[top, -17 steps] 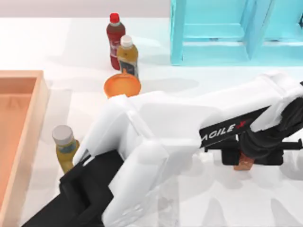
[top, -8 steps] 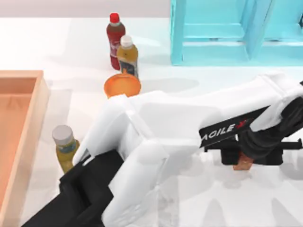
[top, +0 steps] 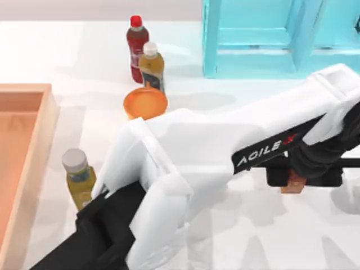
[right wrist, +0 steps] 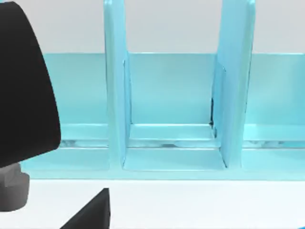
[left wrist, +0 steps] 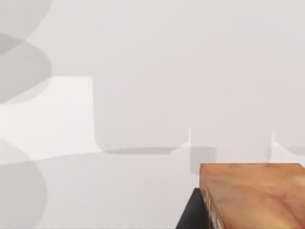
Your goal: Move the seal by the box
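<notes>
Top view: left tool point(top: 295, 179) clamps one seal point(top: 293, 183) near three bottles point(top: 145, 58), one box point(top: 35, 152).

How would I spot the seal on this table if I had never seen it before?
Start at the big turquoise cabinet at the back, then look toward the table's near right, where the left arm's black gripper reaches. The seal sits clamped there: a small reddish-brown block, squat and capless, unlike the tall bottles far to its left.
</notes>
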Controlling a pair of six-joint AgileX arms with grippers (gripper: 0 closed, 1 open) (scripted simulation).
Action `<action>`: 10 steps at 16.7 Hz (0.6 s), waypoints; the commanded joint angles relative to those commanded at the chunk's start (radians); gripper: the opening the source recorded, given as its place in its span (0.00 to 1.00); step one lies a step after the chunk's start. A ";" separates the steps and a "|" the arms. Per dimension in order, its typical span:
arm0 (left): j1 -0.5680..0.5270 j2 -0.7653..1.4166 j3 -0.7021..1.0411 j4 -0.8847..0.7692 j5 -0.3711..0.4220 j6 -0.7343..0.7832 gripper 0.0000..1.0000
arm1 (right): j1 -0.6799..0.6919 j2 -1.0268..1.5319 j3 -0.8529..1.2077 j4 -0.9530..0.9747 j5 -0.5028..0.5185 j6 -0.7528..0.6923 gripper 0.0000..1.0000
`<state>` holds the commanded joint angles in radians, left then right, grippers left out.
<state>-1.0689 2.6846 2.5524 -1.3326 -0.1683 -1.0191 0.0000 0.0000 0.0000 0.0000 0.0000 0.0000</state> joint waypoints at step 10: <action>0.012 0.002 0.108 -0.097 0.012 0.012 0.00 | 0.000 0.000 0.000 0.000 0.000 0.000 1.00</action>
<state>-1.0565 2.6861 2.6607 -1.4296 -0.1561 -1.0068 0.0000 0.0000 0.0000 0.0000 0.0000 0.0000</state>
